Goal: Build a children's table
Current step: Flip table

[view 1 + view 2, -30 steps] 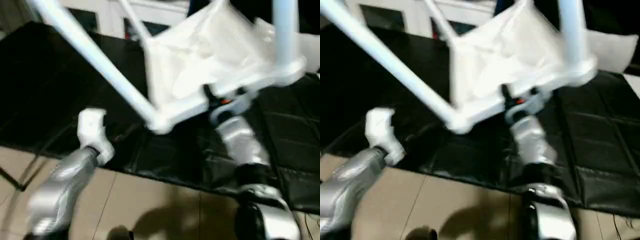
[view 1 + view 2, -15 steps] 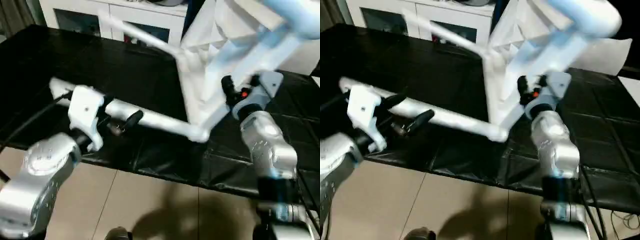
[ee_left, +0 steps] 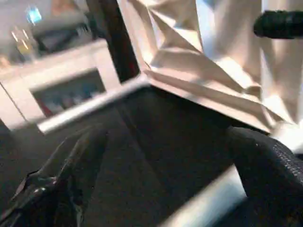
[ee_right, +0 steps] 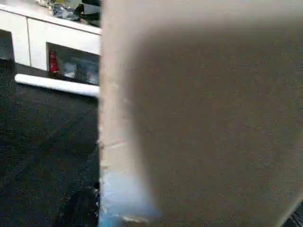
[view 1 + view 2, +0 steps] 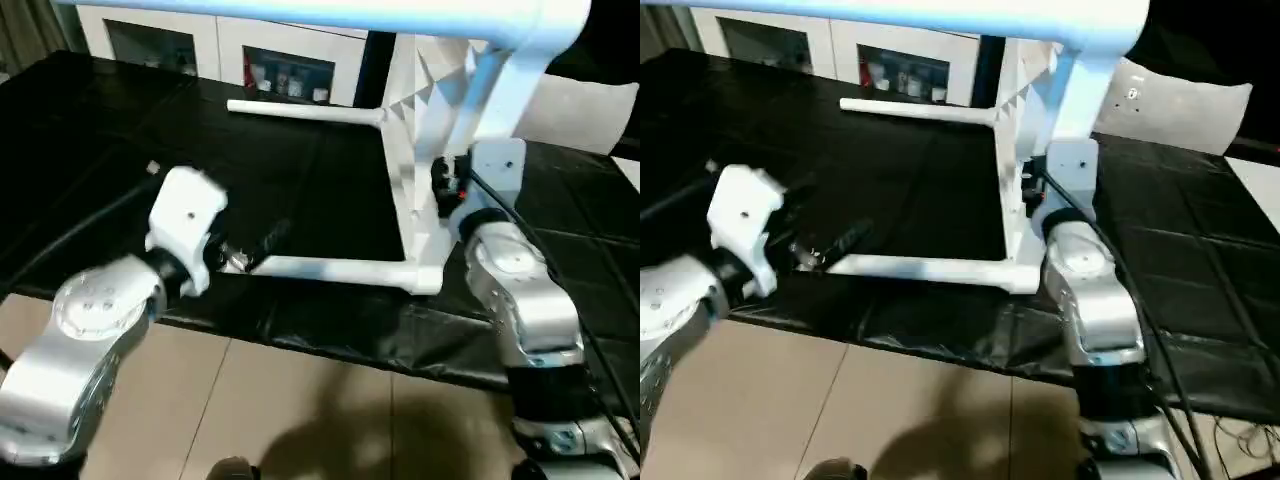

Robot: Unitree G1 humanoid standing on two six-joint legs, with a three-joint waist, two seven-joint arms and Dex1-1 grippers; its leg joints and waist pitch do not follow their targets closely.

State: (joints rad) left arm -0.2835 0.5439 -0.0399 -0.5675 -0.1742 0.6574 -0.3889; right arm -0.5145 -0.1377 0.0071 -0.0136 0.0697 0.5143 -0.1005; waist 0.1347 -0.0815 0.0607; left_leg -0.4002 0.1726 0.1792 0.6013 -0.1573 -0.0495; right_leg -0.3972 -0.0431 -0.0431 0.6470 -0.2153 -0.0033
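Note:
The children's table stands on one long edge on the black surface. Its white tabletop (image 5: 420, 130) shows its ribbed underside, and the legs point to my left. One leg (image 5: 340, 269) lies low along the surface, another (image 5: 300, 112) runs further back, and a third (image 5: 300, 12) crosses close overhead. My right gripper (image 5: 447, 185) is shut on the tabletop's near edge, whose white plastic (image 4: 199, 118) looms close in the right wrist view. My left gripper (image 5: 250, 255) is open at the free end of the low leg, its fingers (image 3: 80, 161) wide apart above that leg.
A black cloth covers the work table (image 5: 120, 150), whose front edge (image 5: 300, 330) drops to a tiled floor. A white cabinet with glass doors (image 5: 280, 60) stands behind. A pale pillow (image 5: 570, 110) lies at the back right. A black cable (image 5: 80, 225) trails from my left arm.
The table has swung down from a raised tilt, so its low leg now rests on the black surface. My left gripper has come up to that leg's free end.

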